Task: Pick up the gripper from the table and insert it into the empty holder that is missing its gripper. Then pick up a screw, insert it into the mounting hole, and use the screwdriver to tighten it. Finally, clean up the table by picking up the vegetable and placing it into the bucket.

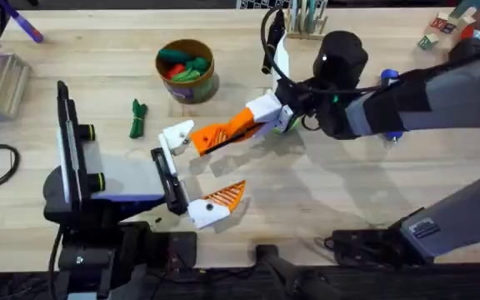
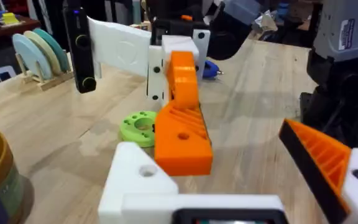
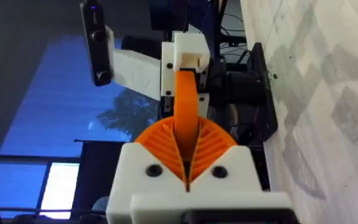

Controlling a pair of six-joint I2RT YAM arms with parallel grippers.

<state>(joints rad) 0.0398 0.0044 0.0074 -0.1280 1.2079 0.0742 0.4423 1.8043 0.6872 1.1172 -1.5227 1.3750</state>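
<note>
Presently: right gripper (image 1: 267, 117) closed on the gripper (image 1: 223, 132), its tip against the holder (image 1: 176, 135); left gripper (image 1: 198, 173) stood wide open around it.

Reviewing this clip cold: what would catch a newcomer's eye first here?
The bright orange gripper at mid-table, pinched in the right gripper and held against the white holder on the left arm's jaw. Beside it, the jaw's other mount already carries its own orange finger, nearer the arm bases. Farther back sit the bucket with toy vegetables inside, and a dark-green vegetable lying on the wood to its left.
</note>
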